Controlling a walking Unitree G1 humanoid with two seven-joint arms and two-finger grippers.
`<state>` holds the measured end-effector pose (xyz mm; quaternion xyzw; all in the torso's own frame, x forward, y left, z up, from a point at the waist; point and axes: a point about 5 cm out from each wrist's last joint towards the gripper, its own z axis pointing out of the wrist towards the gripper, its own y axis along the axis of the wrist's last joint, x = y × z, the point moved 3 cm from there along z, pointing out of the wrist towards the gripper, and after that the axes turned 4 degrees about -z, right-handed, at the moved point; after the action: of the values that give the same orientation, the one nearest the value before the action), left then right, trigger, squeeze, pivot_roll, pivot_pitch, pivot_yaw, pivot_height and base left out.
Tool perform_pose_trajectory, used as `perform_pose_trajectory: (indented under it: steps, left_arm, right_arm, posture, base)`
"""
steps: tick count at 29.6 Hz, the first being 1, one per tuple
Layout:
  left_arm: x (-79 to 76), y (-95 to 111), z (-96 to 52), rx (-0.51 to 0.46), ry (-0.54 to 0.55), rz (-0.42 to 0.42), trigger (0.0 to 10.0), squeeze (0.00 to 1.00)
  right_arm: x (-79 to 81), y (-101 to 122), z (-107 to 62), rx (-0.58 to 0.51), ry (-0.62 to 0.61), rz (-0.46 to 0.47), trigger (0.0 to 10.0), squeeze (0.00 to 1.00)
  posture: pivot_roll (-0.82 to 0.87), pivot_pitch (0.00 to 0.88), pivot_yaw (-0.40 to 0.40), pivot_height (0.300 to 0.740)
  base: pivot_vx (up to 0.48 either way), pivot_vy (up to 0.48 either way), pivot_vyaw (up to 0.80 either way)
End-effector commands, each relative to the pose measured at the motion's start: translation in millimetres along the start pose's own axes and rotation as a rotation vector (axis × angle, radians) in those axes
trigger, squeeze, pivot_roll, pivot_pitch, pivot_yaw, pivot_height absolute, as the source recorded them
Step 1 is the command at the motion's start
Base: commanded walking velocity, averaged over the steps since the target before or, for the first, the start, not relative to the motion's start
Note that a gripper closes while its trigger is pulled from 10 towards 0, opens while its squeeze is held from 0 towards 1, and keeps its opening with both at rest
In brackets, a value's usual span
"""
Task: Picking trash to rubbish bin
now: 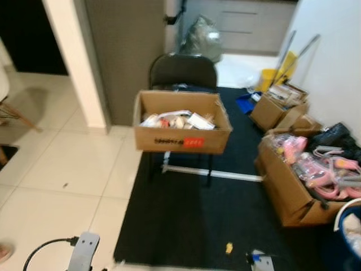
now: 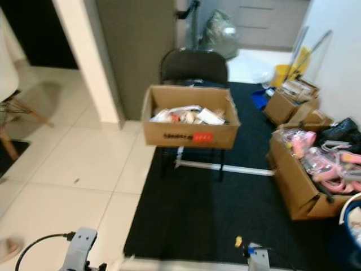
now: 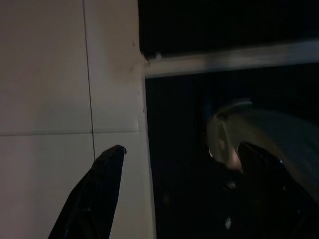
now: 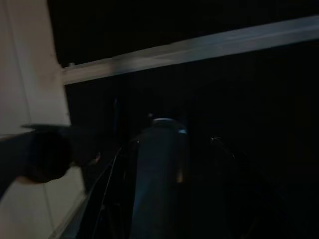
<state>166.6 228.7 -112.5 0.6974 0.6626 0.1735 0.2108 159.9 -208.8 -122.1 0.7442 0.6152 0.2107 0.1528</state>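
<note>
Both arms hang low at the frame's foot, the left gripper (image 3: pixel 169 194) with fingers spread apart over the tile and mat edge, the right gripper's state impossible to tell in its dark view. The scrap (image 1: pixel 229 247), a small yellow bit on the black mat (image 1: pixel 186 226), lies at about 11 o'clock from the right arm (image 1: pixel 260 262), the nearer one; its long axis is too small to read. Farther at 12 o'clock a box (image 1: pixel 181 121) sits on a chair (image 1: pixel 182 69).

Both arms hang low near the black mat's (image 1: pixel 186 220) front edge; the left hand's (image 3: pixel 174 194) fingers stand apart.
</note>
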Motion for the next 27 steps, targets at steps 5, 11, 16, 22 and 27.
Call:
perform_pose_trajectory:
  steps: [5,11,16,22,27]
  left_arm:
    - [-4.1,-14,-0.5,0.047,0.009,-0.035,10.0,0.0]
    - [-9.0,-34,-3.2,0.108,0.01,-0.053,10.0,0.0]
    - [-12.0,-45,-5.4,0.143,0.007,-0.048,10.0,0.0]
    - [-15.0,-50,-5.7,0.16,0.002,-0.042,10.0,0.0]
    - [-14.1,-48,-5.2,0.157,0.017,-0.041,10.0,0.0]
  right_arm:
    - [2.0,-5,0.0,0.03,0.005,-0.057,10.0,0.0]
    - [2.9,-8,-0.2,0.04,0.011,-0.066,10.0,0.0]
    - [2.4,-12,-1.0,0.052,0.016,-0.065,10.0,0.0]
    - [1.8,-11,-1.0,0.051,0.016,-0.069,10.0,0.0]
    - [2.3,-10,-0.8,0.054,0.024,-0.066,10.0,0.0]
  posture:
    - [0.11,0.018,-0.013,0.74]
    - [0.1,0.02,-0.011,0.74]
    - [0.1,0.015,-0.007,0.74]
    - [0.09,0.005,-0.007,0.74]
    - [0.09,0.0,-0.009,0.74]
  base:
    - [-0.398,0.0,0.0]
    - [-0.398,0.0,0.0]
    - [-0.398,0.0,0.0]
    - [-0.397,0.0,0.0]
    - [-0.152,0.0,0.0]
